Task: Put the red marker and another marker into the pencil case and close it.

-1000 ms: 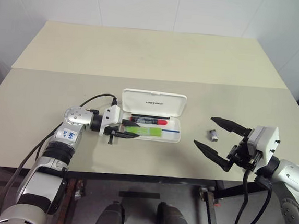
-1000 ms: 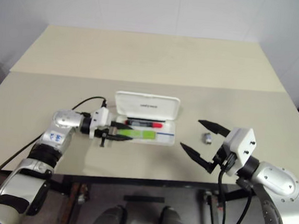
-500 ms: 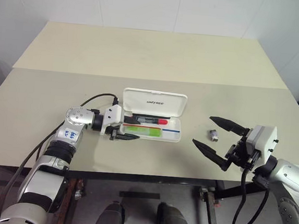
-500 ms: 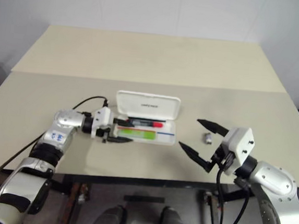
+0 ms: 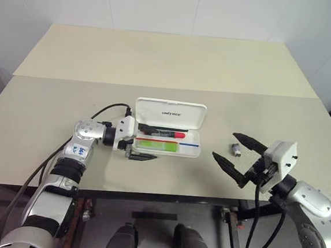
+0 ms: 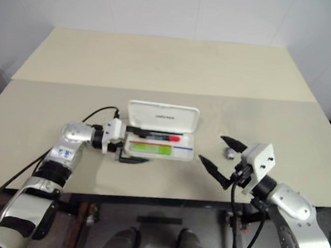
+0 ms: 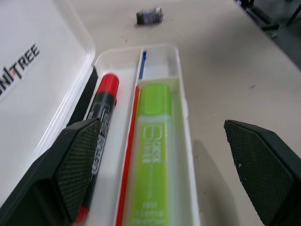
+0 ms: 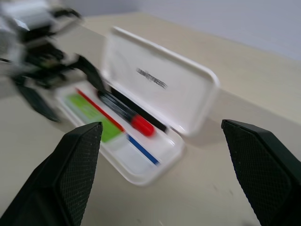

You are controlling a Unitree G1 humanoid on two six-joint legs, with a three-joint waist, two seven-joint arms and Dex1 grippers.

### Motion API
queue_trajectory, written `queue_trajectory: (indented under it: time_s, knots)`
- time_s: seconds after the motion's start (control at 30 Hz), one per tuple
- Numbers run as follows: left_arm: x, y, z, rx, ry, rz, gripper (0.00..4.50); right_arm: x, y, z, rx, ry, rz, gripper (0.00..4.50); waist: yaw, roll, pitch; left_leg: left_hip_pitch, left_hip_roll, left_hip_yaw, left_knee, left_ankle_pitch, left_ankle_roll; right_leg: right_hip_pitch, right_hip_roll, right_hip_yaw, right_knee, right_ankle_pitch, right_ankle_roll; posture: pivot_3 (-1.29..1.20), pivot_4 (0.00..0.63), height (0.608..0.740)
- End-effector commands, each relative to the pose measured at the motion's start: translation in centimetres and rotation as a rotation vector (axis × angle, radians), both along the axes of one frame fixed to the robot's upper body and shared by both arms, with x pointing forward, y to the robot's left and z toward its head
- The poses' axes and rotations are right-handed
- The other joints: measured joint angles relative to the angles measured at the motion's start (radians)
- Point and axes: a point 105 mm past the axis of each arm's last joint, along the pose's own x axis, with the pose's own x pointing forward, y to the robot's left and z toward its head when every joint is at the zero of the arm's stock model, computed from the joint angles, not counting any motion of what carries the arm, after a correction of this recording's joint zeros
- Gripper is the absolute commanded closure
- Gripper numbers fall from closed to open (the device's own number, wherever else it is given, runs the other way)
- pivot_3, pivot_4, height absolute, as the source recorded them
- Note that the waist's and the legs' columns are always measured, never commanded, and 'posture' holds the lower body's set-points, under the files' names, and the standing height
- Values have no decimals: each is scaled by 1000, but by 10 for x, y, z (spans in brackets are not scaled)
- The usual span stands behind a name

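Case (image 5: 167,137) open at table centre, both markers lying inside.
From my head camera I see the red marker (image 5: 163,133) in the tray along the lid hinge, cap toward 3 o'clock, and the green marker (image 5: 156,145) just beside it at 6 o'clock, parallel. Lid (image 5: 170,113) stands tilted back toward 12. My left gripper (image 5: 142,140) sits at the case's 9 o'clock end, jaws spread wide, straddling the tray and gripping nothing. My right gripper (image 5: 235,151) hovers at 3 o'clock, well apart from the case, jaws also spread, empty. A small grey object (image 5: 235,148) lies on the table (image 5: 159,59) between its fingers.
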Motion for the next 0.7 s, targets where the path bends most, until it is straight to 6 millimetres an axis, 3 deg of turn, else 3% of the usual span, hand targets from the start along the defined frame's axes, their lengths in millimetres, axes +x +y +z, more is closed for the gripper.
queue_trajectory:
  time_s: [0.03,0.33,0.7]
  knots:
    - [-7,0,18,-74,-49,-40,22,10,-10,-11,-5,28,-143,228,0,0,0,0,0,0,0,0,0,0,0,0,0,0,0,0,150,740]
    - [-14,17,44,-173,-81,13,22,43,-36,-50,105,124,-530,228,-2,1,0,0,0,0,-1,0,0,-1,0,1,1,0,-1,0,150,740]
    - [-19,46,65,-173,-125,121,22,61,-38,-74,102,201,-608,228,-4,1,0,0,0,0,-2,0,0,-2,0,0,2,0,-1,0,150,740]
